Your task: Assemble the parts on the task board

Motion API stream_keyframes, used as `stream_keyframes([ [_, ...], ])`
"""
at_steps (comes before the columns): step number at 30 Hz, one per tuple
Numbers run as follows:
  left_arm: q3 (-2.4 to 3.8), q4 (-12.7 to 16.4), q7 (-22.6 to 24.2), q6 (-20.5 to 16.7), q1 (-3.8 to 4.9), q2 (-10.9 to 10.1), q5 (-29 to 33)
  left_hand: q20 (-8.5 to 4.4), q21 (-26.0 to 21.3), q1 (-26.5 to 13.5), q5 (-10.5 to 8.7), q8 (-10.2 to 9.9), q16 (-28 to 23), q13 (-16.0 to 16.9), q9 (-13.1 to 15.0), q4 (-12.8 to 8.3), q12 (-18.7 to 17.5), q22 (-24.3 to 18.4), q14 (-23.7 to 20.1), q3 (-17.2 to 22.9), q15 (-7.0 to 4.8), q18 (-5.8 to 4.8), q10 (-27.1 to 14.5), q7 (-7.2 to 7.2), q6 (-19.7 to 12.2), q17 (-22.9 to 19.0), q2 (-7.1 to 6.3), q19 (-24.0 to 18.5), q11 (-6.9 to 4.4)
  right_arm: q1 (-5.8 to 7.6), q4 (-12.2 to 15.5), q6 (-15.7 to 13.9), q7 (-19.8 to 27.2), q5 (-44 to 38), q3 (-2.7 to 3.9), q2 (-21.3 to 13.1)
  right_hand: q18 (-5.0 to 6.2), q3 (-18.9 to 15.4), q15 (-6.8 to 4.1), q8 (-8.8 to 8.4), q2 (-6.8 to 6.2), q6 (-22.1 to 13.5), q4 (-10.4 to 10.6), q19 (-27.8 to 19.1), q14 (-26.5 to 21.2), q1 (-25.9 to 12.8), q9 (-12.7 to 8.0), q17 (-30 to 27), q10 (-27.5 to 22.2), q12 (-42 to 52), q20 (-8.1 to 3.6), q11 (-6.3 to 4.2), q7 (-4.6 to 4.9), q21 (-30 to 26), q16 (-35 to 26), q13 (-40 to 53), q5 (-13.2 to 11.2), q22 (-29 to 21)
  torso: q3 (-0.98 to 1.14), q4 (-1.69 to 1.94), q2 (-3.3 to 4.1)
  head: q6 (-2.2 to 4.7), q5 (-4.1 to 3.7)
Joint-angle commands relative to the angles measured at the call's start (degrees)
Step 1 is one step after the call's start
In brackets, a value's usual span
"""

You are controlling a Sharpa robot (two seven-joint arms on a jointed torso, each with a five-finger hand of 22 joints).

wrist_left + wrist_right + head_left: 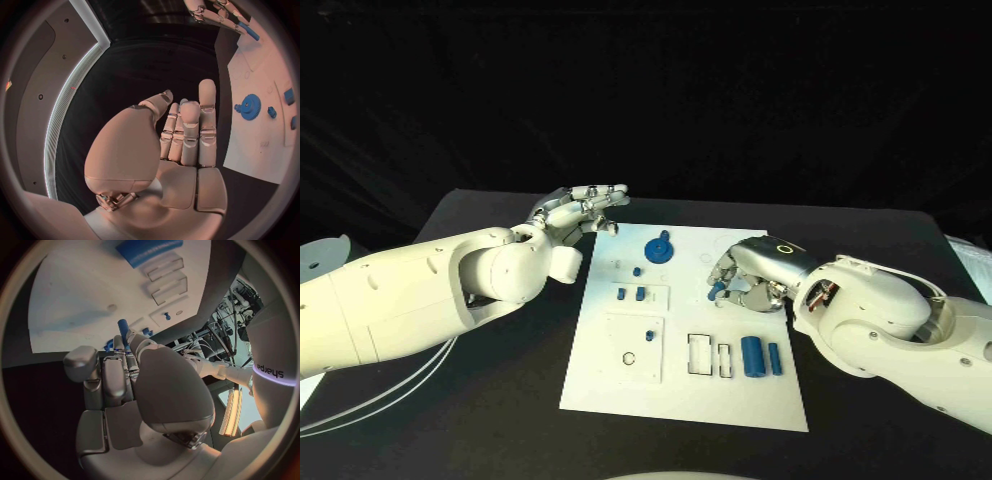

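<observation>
The white task board (678,395) lies in the middle of the black table. My right hand (750,279) hovers over the board's right side and pinches a small blue peg (715,293); the right wrist view shows that peg (123,326) sticking out past the fingertips (132,337). My left hand (583,209) is by the board's far left corner, fingers straight, holding nothing (184,132). A blue gear (658,247) sits on the far part of the board and is also in the left wrist view (250,106). Small blue pegs (632,294) stand in the middle left. Two blue cylinders (762,356) lie beside rectangular slots (711,360).
White cables lie on the table at the left, under my left arm. A white round object (322,255) sits at the far left edge. Black table shows around the board on every side.
</observation>
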Motion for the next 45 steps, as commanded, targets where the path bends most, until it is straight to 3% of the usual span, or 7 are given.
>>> stream_keyframes([
  [1, 0.03, 0.05, 0.12, 1.21, -0.01, 0.1, -0.3, -0.16, -0.36, -0.1, 0.33, 0.0, 0.21, -0.08, -0.04, -0.27, 0.34, -0.07, -0.26, 0.09, -0.05, 0.6, -0.39, 0.26, -0.13, -0.09, 0.44, -0.11, -0.17, 0.02, 1.6, -3.3, 1.79, 3.26, 0.11, 0.22, -0.5, 0.53, -0.4, -0.24, 0.16, 0.04, 0.05, 0.43, 2.47, 0.76, 0.02, 0.09, 0.7, -0.34, 0.09, -0.27, 0.4, 0.36, 0.26, -0.11, 0.19, 0.12, 0.04, -0.05, 0.06, 0.08, 0.06],
  [6, 0.03, 0.05, 0.09, 1.34, -0.04, 0.24, -0.46, -0.15, -0.39, -0.1, 0.34, 0.03, 0.27, -0.09, -0.03, -0.33, 0.43, -0.09, -0.28, 0.12, -0.05, 0.61, -0.45, 0.27, -0.12, -0.11, 0.48, -0.11, -0.17, -0.37, 3.55, -2.82, 2.99, 4.61, 0.19, 2.32, -0.5, 0.96, -0.33, -0.4, 0.01, -0.07, -0.13, 0.39, 2.46, 0.71, 0.02, 0.16, 0.61, -0.66, 0.13, -0.16, 0.56, 0.38, 0.36, -0.12, 0.19, 0.12, -0.02, 0.03, 0.0, 0.05, 0.09],
  [12, 0.03, 0.02, 0.08, 1.41, -0.05, 0.4, -0.5, -0.15, -0.39, -0.1, 0.34, 0.03, 0.27, -0.09, -0.03, -0.33, 0.43, -0.09, -0.28, 0.12, -0.05, 0.61, -0.45, 0.27, -0.12, -0.11, 0.48, -0.11, -0.17, -2.01, 4.42, -1.85, 4.55, 5.04, -0.05, 6.04, -0.49, 1.32, -0.25, -0.54, -0.06, -0.18, -0.28, 0.35, 2.44, 0.65, 0.02, 0.16, 0.54, -0.91, 0.18, -0.05, 0.7, 0.38, 0.4, -0.12, 0.21, 0.09, -0.02, 0.11, 0.06, -0.03, 0.44],
  [26, 0.04, 0.2, 0.1, 1.48, -0.05, 0.58, -0.51, -0.15, -0.39, -0.1, 0.34, 0.03, 0.27, -0.09, -0.03, -0.33, 0.43, -0.09, -0.28, 0.12, -0.05, 0.61, -0.45, 0.27, -0.12, -0.11, 0.48, -0.11, -0.17, -6.49, -0.27, 1.22, 6.96, 3.23, -1.35, 13.5, -0.47, 1.85, -0.12, -0.79, -0.17, -0.39, -0.63, 0.24, 2.39, 0.56, 0.01, 0.14, 0.38, -1.32, 0.28, 0.13, 0.94, 0.34, 0.44, -0.12, 0.25, 0.01, -0.03, 0.08, 0.1, -0.44, 1.46],
  [34, 0.04, 0.29, 0.07, 1.46, -0.05, 0.5, -0.51, -0.15, -0.39, -0.1, 0.34, 0.03, 0.27, -0.09, -0.03, -0.33, 0.43, -0.09, -0.28, 0.12, -0.05, 0.61, -0.45, 0.27, -0.12, -0.11, 0.48, -0.11, -0.17, -7.33, -2.34, 1.91, 5.96, 1.54, -1.57, 14.74, -0.47, 1.98, -0.07, -0.86, -0.2, -0.44, -0.7, 0.22, 2.38, 0.46, 0.01, 0.12, 0.36, -1.42, 0.32, 0.19, 1.01, 0.34, 0.45, -0.11, 0.25, 0.0, 0.02, 0.04, 0.1, -0.7, 1.69],
  [45, 0.04, 0.25, 0.01, 1.46, -0.05, 0.49, -0.51, -0.15, -0.39, -0.1, 0.34, 0.03, 0.27, -0.09, -0.03, -0.33, 0.43, -0.09, -0.28, 0.12, -0.05, 0.61, -0.45, 0.27, -0.12, -0.11, 0.48, -0.11, -0.17, -7.47, -3.23, 3.1, 3.41, -1.2, -1.61, 14.88, -0.47, 2.03, -0.03, -0.89, -0.27, -0.44, -0.7, 0.19, 2.36, 0.23, 0.03, 0.1, 0.4, -1.49, 0.36, 0.24, 1.06, 0.36, 0.45, -0.09, 0.24, 0.02, 0.05, -0.07, 0.04, -0.9, 1.82],
])
